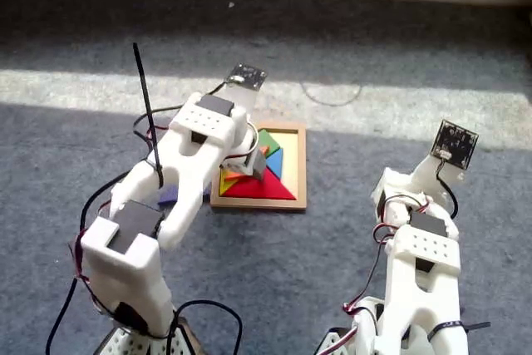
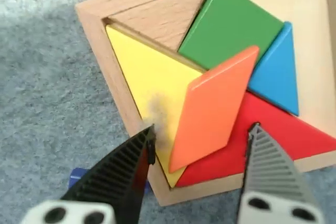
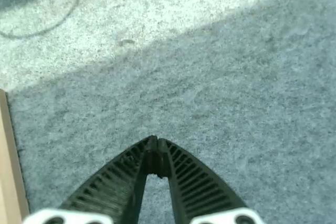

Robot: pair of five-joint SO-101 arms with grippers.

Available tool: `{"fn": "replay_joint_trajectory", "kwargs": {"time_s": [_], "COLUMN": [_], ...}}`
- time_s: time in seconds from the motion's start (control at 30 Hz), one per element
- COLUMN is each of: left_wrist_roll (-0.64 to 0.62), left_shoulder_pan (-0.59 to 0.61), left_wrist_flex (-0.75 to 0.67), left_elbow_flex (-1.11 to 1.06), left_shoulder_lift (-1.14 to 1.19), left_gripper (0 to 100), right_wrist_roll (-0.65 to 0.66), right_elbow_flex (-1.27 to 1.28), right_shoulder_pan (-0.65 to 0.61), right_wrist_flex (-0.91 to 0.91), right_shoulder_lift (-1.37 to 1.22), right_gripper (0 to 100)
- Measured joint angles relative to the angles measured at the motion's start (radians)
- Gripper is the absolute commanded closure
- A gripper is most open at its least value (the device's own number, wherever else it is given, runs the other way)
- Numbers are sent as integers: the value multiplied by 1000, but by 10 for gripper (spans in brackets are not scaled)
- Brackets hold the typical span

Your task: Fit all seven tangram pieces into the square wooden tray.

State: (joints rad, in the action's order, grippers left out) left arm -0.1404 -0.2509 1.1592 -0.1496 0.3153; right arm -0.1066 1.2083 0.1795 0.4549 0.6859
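Left jaws hung released over the square wooden tray (image 1: 300, 165) (image 2: 100, 30), one finger to each side of the orange parallelogram (image 2: 212, 111). That piece lay across the yellow triangle (image 2: 147, 77) and red triangle (image 2: 273, 135). Green square (image 2: 231, 24) and blue triangle (image 2: 275, 72) sat in the tray. Right jaws were clenched on nothing above grey carpet (image 3: 220, 66), off to the tray's side.
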Motion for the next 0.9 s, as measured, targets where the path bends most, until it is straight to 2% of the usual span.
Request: {"fn": "replay_joint_trajectory", "kwargs": {"time_s": [0.17,0.53,0.63,0.9], "left_wrist_roll": [12,66,66,71], "left_shoulder_pan": [-2,-2,-2,-18], "left_wrist_flex": [0,0,-9,-147], "left_elbow_flex": [40,43,21,-187], "left_shoulder_lift": [25,2,-51,-221], "left_gripper": [894,994,995,995], "right_wrist_roll": [0,0,0,0], "right_elbow_flex": [0,0,0,0], "right_shoulder_pan": [0,0,0,0], "right_wrist_flex": [0,0,0,0], "right_shoulder_lift": [0,0,0,0], "right_gripper": [988,988,988,988]}}
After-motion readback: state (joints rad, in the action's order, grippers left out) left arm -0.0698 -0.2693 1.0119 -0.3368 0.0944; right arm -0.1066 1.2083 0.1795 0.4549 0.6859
